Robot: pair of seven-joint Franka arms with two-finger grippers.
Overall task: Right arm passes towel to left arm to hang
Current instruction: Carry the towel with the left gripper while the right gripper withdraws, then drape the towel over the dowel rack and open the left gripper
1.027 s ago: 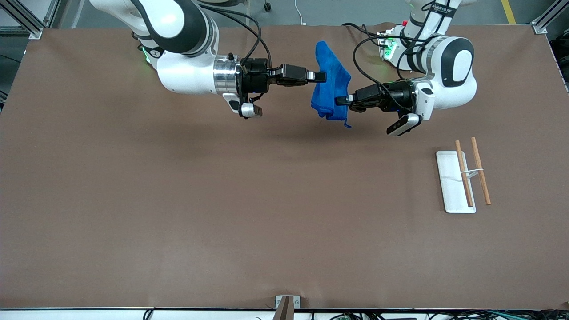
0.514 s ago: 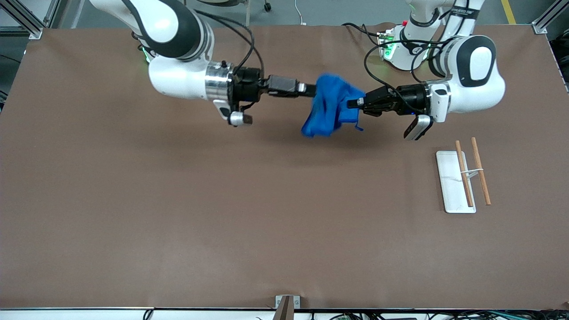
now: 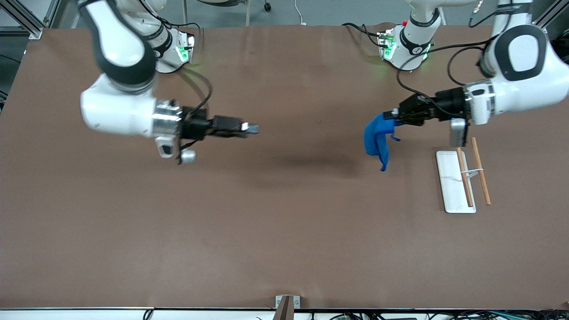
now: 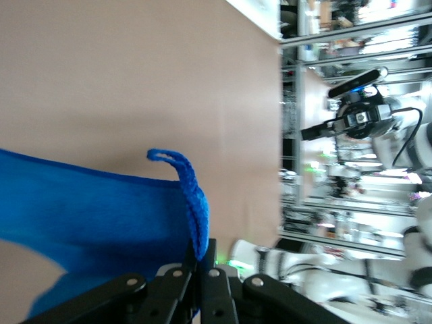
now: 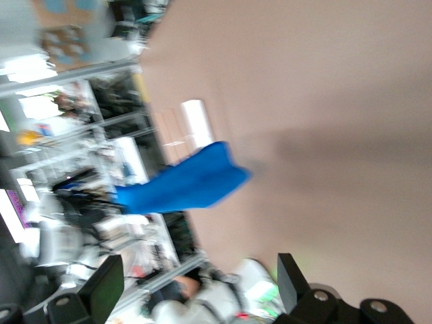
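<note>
The blue towel (image 3: 375,140) hangs in the air from my left gripper (image 3: 393,114), which is shut on its hem, over the table near the rack. In the left wrist view the towel (image 4: 101,209) spreads out from the closed gripper (image 4: 202,260), and its short loop (image 4: 169,156) sticks up free. My right gripper (image 3: 254,129) is open and empty, over the table toward the right arm's end, well apart from the towel. In the right wrist view its gripper (image 5: 197,270) has the jaws wide apart, and the towel (image 5: 182,183) shows far off.
A white tray (image 3: 449,193) lies on the table toward the left arm's end, just past the left gripper. Two wooden rods (image 3: 481,171) joined by a thin wire stand over it. The brown table (image 3: 266,222) carries nothing else.
The right gripper has let go of the towel and drawn back toward its own end. The left arm has carried the towel away toward the tray with the rods.
</note>
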